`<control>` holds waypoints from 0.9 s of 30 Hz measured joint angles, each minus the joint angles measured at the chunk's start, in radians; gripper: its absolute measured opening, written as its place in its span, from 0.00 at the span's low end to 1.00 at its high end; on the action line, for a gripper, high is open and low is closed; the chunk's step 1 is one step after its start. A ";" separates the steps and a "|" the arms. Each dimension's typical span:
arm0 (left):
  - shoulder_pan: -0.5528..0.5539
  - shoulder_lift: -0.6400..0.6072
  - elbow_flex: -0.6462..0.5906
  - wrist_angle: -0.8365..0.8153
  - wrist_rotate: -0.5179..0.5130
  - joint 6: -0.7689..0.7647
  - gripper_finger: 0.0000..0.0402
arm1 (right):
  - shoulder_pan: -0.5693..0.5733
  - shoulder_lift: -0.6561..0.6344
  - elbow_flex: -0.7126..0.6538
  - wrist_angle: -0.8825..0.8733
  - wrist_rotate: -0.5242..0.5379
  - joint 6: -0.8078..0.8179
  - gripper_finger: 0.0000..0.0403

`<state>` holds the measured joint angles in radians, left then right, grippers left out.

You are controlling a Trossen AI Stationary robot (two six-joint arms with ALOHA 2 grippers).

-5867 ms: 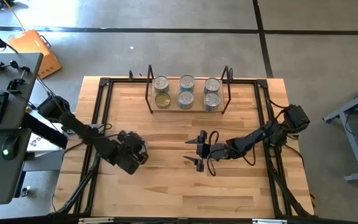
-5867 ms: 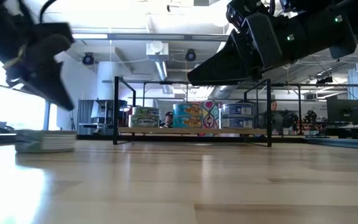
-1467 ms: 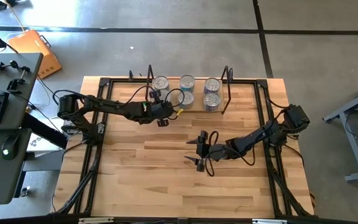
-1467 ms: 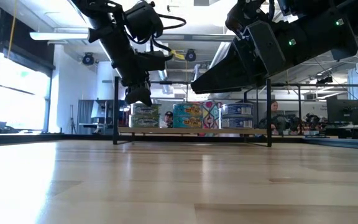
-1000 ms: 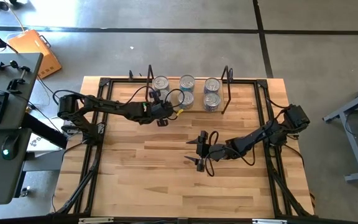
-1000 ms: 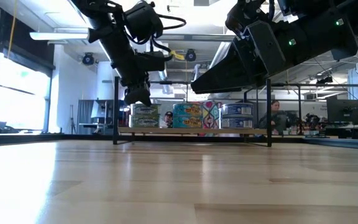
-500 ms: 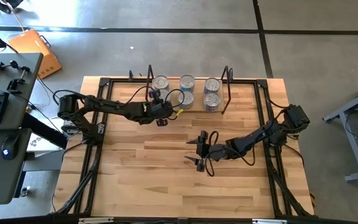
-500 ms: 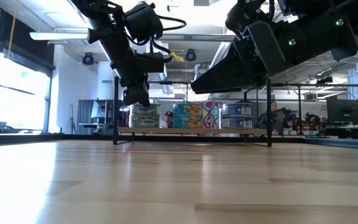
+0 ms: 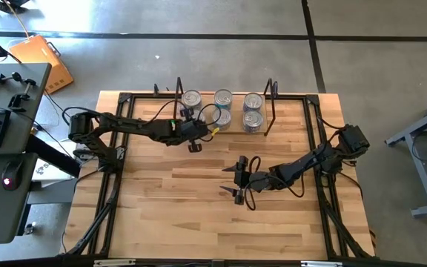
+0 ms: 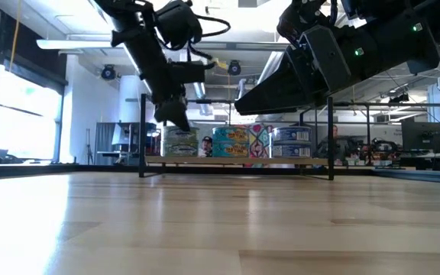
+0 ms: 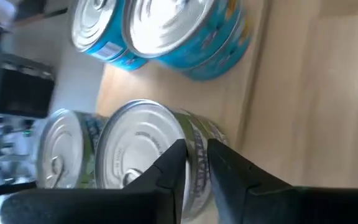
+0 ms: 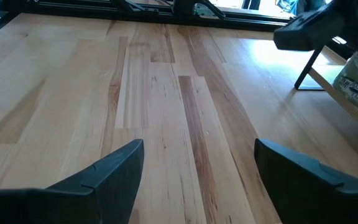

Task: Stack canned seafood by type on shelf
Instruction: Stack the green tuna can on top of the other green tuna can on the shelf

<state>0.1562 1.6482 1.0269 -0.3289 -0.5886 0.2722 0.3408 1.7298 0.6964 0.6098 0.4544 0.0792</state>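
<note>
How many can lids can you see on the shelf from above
5 clearly: silver lids along the back, and in front. The front-left spot is covered by the left gripper, and stacked cans underneath would be hidden.

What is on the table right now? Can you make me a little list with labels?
shelf: low wooden board with black wire ends, at the table's far edge
cans: six stacks of canned seafood in three columns on the shelf
left gripper: at the shelf's left-front stack, fingers slightly apart, nothing held
left wrist view: silver-lidded can right beyond the fingertips; blue-sided cans beside it
right gripper: hovers over bare table near the middle, open and empty
table: big wooden top
</note>
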 joint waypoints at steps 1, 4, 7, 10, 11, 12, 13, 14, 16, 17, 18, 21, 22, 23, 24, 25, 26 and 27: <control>0.002 0.000 0.015 -0.016 0.017 -0.009 0.14 | 0.000 0.000 0.000 0.000 0.000 0.000 0.74; 0.003 0.000 0.068 -0.064 0.030 -0.017 0.11 | 0.000 0.000 0.000 0.000 0.000 0.000 0.74; 0.002 0.000 0.106 -0.077 0.030 -0.016 0.10 | 0.000 0.000 0.000 0.000 0.000 0.000 0.74; 0.002 0.000 0.132 -0.097 0.030 -0.017 0.09 | 0.000 0.000 0.000 0.000 0.000 0.003 0.74; 0.002 0.000 0.138 -0.105 0.034 -0.018 0.09 | 0.000 0.000 0.000 0.000 0.000 0.003 0.74; 0.002 0.000 0.141 -0.121 0.048 -0.021 0.09 | 0.000 0.000 0.000 0.000 0.000 0.003 0.74; 0.003 0.000 0.141 -0.139 0.078 -0.030 0.09 | 0.000 0.000 0.000 0.000 0.000 0.003 0.74; 0.003 0.000 0.141 -0.156 0.114 -0.040 0.09 | 0.000 0.000 0.000 0.000 0.000 0.003 0.74; 0.003 0.000 0.141 -0.190 0.207 -0.059 0.09 | 0.000 0.000 0.000 0.000 0.000 0.003 0.74; 0.003 0.000 0.141 -0.206 0.256 -0.064 0.09 | 0.000 0.000 0.000 0.000 0.000 0.003 0.74; 0.002 0.000 0.138 -0.211 0.306 -0.070 0.09 | 0.000 0.000 0.000 0.000 0.000 0.003 0.74; 0.002 0.000 0.118 -0.211 0.367 -0.070 0.09 | 0.000 0.000 0.000 0.000 0.000 0.003 0.74; 0.002 0.000 0.111 -0.202 0.350 -0.070 0.09 | 0.000 0.000 0.000 0.000 0.000 0.003 0.74; 0.002 0.000 0.104 -0.196 0.323 -0.070 0.09 | 0.000 0.000 0.000 0.000 0.000 0.003 0.74; 0.002 0.000 0.098 -0.193 0.294 -0.070 0.09 | 0.000 0.000 0.000 0.000 0.000 0.003 0.74; 0.002 0.000 0.093 -0.194 0.270 -0.070 0.09 | 0.000 0.000 0.000 0.000 0.000 0.003 0.74; 0.004 0.000 0.088 -0.189 0.253 -0.071 0.09 | 0.000 0.000 0.000 0.000 0.000 0.006 0.74; 0.008 0.000 0.082 -0.181 0.241 -0.070 0.09 | 0.000 0.000 0.000 0.000 0.000 0.010 0.74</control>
<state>0.1640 1.6485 1.1087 -0.5099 -0.3477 0.2024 0.3408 1.7298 0.6964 0.6098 0.4545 0.0895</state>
